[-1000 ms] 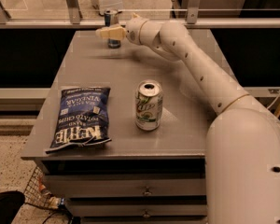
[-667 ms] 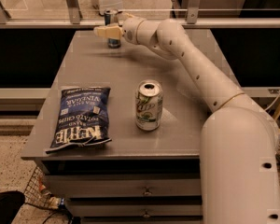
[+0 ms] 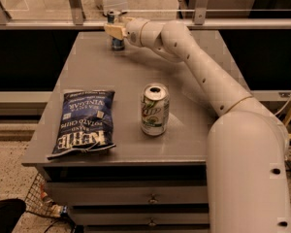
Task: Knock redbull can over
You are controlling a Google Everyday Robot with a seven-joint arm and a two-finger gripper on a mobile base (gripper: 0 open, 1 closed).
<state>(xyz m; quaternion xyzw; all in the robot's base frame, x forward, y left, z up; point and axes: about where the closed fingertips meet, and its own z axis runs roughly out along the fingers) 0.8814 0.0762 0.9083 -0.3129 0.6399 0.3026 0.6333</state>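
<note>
- The gripper (image 3: 116, 31) sits at the far edge of the grey table (image 3: 136, 72), close to its far left corner; whether the claw is released or clenched cannot be told.
- The redbull can (image 3: 118, 44) stands upright right at the claw, which crosses the can's middle. The silver top shows above the claw and the blue base below it, resting on the tabletop.
- The can is slim and narrow, metal, dark blue and silver.
- Just beyond the claw the tabletop ends at a rail with upright posts (image 3: 73, 1). Bare table surface runs to the left of the claw and from it toward the near edge.
- Well nearer than the claw, a wider white-and-green soda can (image 3: 154, 109) stands upright with its top open.
- Nearer and to the left of the claw, a dark blue crinkled chip bag (image 3: 84, 123) lies flat by the left front corner.
- The smooth, rounded white arm (image 3: 194, 57) reaches back from the claw to the right front.
- Drawers (image 3: 150, 198) with small knobs sit under the front edge.
</note>
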